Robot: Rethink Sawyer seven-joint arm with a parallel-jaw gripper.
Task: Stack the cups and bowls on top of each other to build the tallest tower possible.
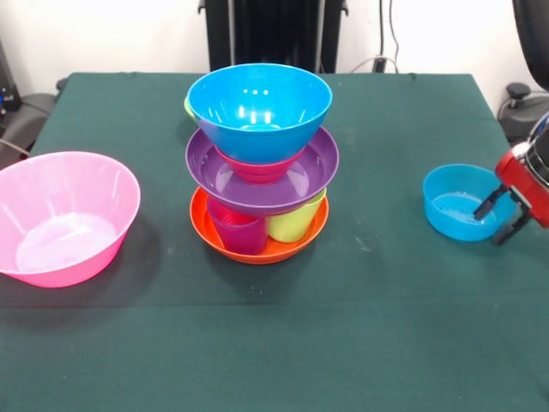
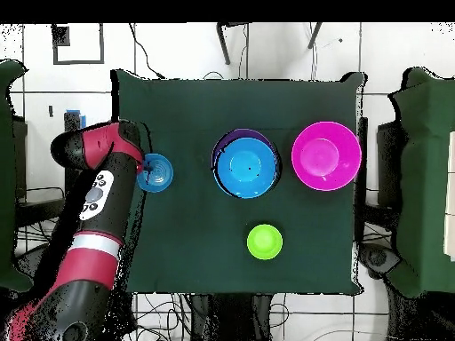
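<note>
The tower [image 1: 260, 163] stands mid-table: an orange bowl [image 1: 257, 249] holds a purple cup [image 1: 238, 230] and a lime green cup [image 1: 292, 223]. On them rests a purple bowl [image 1: 317, 167], then a small red bowl [image 1: 257, 169], then a big blue bowl [image 1: 260, 107] on top. From overhead only the blue bowl [image 2: 246, 167] and the purple rim show. A small light blue bowl [image 1: 459, 202] sits at the right. My gripper [image 1: 504, 221] is open, its fingers astride that bowl's right rim. The orange cup is hidden.
A big pink bowl [image 1: 64, 215] sits at the left, also seen from overhead [image 2: 326, 156]. A small green bowl [image 2: 264, 241] lies behind the tower, showing as a sliver [image 1: 188, 107] in the front view. My arm [image 2: 98, 204] lies along the table's side edge.
</note>
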